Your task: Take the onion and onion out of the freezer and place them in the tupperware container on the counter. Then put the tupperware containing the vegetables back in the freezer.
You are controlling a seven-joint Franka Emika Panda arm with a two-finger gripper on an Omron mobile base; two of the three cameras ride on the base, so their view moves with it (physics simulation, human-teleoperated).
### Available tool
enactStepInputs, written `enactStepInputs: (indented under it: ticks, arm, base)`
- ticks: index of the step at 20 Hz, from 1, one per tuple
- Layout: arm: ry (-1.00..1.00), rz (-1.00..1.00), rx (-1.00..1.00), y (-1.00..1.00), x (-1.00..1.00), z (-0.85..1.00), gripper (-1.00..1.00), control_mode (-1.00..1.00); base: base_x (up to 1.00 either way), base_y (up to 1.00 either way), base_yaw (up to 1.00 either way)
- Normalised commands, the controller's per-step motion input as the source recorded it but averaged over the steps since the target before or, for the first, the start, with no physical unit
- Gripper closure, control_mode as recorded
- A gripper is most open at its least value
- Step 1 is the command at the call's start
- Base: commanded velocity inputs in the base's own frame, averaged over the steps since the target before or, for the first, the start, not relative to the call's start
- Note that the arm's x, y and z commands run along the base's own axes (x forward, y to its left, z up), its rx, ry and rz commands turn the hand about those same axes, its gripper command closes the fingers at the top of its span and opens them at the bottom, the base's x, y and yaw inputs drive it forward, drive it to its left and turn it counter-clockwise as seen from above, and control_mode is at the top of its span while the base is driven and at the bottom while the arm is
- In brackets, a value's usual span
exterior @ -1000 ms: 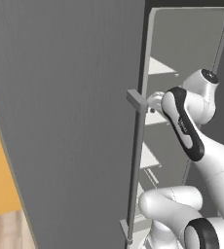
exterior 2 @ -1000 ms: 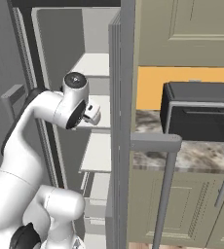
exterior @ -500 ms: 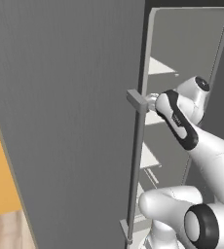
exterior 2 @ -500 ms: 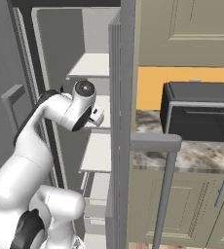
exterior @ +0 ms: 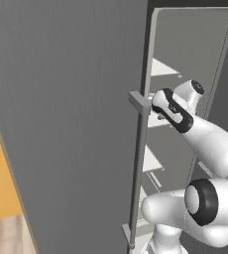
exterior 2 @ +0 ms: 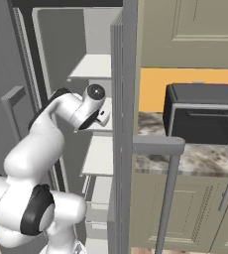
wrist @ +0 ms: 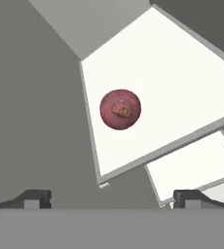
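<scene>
Reach into the open freezer (exterior 2: pixel 61 54), with the first onion (wrist: pixel 120 109) lined up ahead.

Jaws are spread wide and nothing is held between them; the gripper (wrist: pixel 111 197) is aimed down at the dull red onion, which sits alone on a white shelf (wrist: pixel 182 82) near its left edge, well apart from the fingertips. The counter (exterior 2: pixel 205 156) is seen beside the toaster oven (exterior 2: pixel 202 113), where the vegetables are to be delivered.

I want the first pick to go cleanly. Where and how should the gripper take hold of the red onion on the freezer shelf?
Grip the onion across its widest middle, one finger on each side. It is a small round ball lying alone on a white shelf, free all around, so probably any pair of opposite sides serves. Come straight along the hand's line of sight: the open gripper is already roughly lined up with it, though not yet near.
</scene>
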Motion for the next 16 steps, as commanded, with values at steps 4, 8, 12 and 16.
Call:
enactStepInputs:
  ticks: [4,8,12,16]
  arm:
    - [0.0,0.0,0.03,0.0,0.38,-0.25,-1.0,-1.0]
    - [0.0,0.0,0.01,0.0,0.36,-0.23,-1.0,-1.0]
    - [0.0,0.0,0.01,0.0,0.41,-0.19,-1.0,-1.0]
    - [0.0,0.0,0.01,0.0,0.31,-0.14,-1.0,-1.0]
  base:
    - [0.0,0.0,0.0]
    - [0.0,0.0,0.0]
    - [0.0,0.0,0.0]
    - [0.0,0.0,0.0]
